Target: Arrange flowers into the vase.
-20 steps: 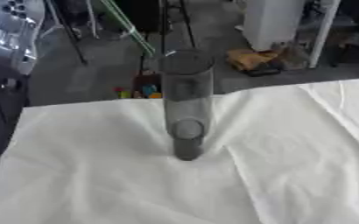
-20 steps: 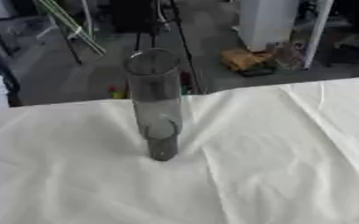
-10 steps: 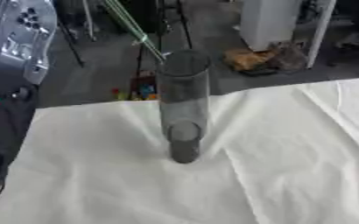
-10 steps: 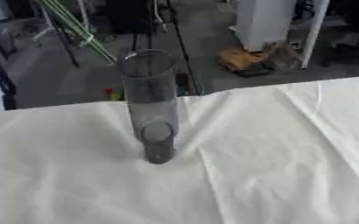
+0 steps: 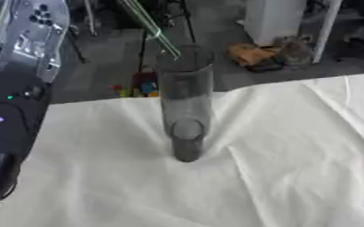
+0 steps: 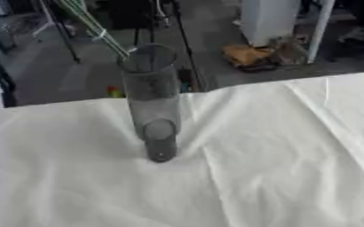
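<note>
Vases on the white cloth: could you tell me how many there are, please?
1. A tall clear vase stands upright near the middle of the white cloth; thin green stems slant down toward its rim from the upper left. No other shows.

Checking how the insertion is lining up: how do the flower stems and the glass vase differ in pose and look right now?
The vase stands upright on the white cloth; the flower stems slant down from the upper left, in the air. The vase is a wide, smoky-clear cylinder; the stems are thin green lines. The vase rests on the table; the stems' lower tips are still nearer the camera than its rim. They do not yet meet at the vase's mouth.
</note>
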You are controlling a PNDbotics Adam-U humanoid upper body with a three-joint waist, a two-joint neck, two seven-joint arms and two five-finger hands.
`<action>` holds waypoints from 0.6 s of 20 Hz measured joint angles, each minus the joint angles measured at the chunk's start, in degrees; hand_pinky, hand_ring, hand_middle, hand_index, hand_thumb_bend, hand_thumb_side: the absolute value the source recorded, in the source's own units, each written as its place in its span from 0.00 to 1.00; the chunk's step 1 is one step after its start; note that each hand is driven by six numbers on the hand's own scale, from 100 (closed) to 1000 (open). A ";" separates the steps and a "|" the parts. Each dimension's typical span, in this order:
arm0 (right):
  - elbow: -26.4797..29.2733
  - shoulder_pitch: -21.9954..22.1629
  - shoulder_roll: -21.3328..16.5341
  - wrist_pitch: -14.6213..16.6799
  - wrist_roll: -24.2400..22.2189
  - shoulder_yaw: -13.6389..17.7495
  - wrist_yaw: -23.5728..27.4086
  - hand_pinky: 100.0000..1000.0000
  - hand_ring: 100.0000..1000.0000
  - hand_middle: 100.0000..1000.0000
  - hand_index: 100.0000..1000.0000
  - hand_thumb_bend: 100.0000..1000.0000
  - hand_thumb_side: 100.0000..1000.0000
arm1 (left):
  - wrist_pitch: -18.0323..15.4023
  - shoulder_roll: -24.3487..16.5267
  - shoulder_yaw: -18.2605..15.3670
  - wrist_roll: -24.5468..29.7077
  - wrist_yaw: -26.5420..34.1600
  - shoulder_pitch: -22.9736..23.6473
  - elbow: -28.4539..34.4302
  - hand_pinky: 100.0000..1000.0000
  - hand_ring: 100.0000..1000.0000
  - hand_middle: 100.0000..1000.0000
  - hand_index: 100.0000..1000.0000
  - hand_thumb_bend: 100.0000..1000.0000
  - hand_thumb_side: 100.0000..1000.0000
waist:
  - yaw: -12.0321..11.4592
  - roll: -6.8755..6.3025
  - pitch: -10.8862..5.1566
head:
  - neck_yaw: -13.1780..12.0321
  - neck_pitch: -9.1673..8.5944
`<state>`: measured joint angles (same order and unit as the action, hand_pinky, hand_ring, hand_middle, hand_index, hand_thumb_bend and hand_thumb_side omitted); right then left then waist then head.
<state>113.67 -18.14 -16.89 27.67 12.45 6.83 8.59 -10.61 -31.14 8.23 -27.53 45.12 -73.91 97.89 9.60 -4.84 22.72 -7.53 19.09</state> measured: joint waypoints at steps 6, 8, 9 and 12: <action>0.00 0.00 0.01 0.17 -0.41 -0.17 0.00 0.85 0.81 0.63 0.89 0.00 1.00 | -0.49 -0.01 -0.01 1.86 -3.23 -0.28 -0.02 0.00 0.00 0.00 0.00 0.10 0.10 | 0.36 0.06 0.58 | -0.34 0.00; 0.00 0.00 0.03 0.24 -0.52 -0.18 0.00 0.85 0.81 0.63 0.89 0.00 1.00 | -0.60 -0.01 -0.01 2.24 -4.32 -0.28 -0.02 0.00 0.00 0.00 0.00 0.10 0.10 | 0.48 0.07 0.78 | -0.40 0.00; 0.00 0.00 0.04 0.27 -0.57 -0.19 0.00 0.85 0.81 0.63 0.89 0.00 1.00 | -0.61 -0.01 -0.01 2.38 -4.68 -0.28 -0.01 0.00 0.00 0.00 0.00 0.09 0.11 | 0.49 0.08 0.86 | -0.40 0.00; 0.00 -0.01 0.07 0.28 -0.63 -0.19 0.00 0.86 0.81 0.63 0.90 0.00 1.00 | -0.59 -0.01 0.00 2.60 -5.23 -0.28 0.05 0.00 0.00 0.00 0.00 0.08 0.12 | 0.50 0.17 1.16 | -0.40 0.00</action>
<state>113.67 -18.15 -16.82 27.95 11.82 6.64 8.60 -11.20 -31.15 8.23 -24.93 39.89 -74.19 97.94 10.10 -4.67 23.88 -7.93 19.09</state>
